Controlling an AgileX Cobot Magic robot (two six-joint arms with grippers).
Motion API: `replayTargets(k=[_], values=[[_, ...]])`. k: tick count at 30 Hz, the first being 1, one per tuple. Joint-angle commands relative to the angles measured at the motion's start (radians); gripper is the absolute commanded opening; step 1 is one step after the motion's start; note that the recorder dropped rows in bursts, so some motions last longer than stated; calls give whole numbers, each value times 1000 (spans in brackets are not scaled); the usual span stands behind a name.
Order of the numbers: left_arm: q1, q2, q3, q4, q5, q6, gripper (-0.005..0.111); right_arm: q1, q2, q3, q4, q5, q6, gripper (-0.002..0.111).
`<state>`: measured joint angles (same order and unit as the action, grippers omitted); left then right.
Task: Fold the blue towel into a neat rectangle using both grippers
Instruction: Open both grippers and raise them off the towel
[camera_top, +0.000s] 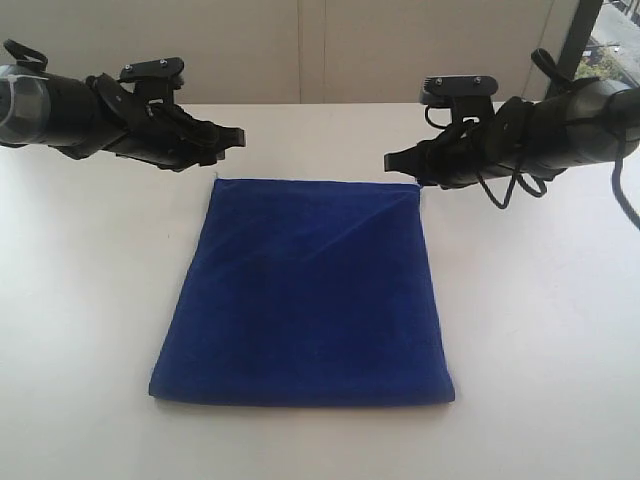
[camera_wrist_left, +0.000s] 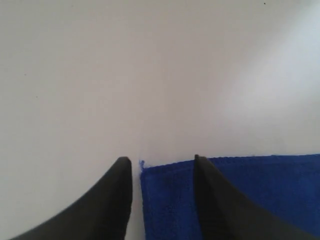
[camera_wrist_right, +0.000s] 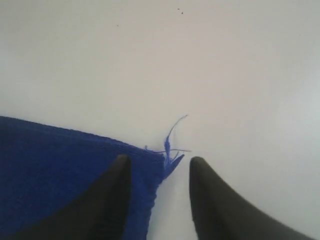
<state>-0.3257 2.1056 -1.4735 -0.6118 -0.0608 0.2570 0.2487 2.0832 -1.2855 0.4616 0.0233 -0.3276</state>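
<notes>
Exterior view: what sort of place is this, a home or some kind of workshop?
Probably a robotics lab or test room, not a home: a bare white table, plain wall panels behind, and a black left arm and right arm reaching toward one blue towel.

1 blue towel (camera_top: 300, 290) lies on 1 white table (camera_top: 540, 330). 2 black arms reach over it: 1 left arm (camera_top: 60, 110) from the left edge, 1 right arm (camera_top: 575, 120) from the right edge. There are 2 grippers, the left gripper (camera_top: 236, 138) and the right gripper (camera_top: 392, 160), each with 2 dark fingers (camera_wrist_left: 112, 200). 1 frayed thread tuft (camera_wrist_right: 172, 145) sits at 1 towel corner.
</notes>
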Motion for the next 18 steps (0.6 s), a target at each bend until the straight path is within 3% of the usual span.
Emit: replayTargets(k=[1, 5, 8, 15, 18], values=[[4, 1, -5, -12, 5, 8, 47, -11, 0, -6, -10, -23, -9, 50], [6, -10, -5, -7, 53, 8, 47, -11, -17, -6, -10, 45, -9, 50], [21, -40, -5, -2, 165, 11, 43, -11, -57, -10, -10, 161, -9, 43], [92, -163, -5, 100, 551, 11, 4, -11, -202, -10, -10, 462, -7, 3], [116, -226, -5, 127, 717, 11, 0, -11, -267, -6, -10, 584, 1, 0]])
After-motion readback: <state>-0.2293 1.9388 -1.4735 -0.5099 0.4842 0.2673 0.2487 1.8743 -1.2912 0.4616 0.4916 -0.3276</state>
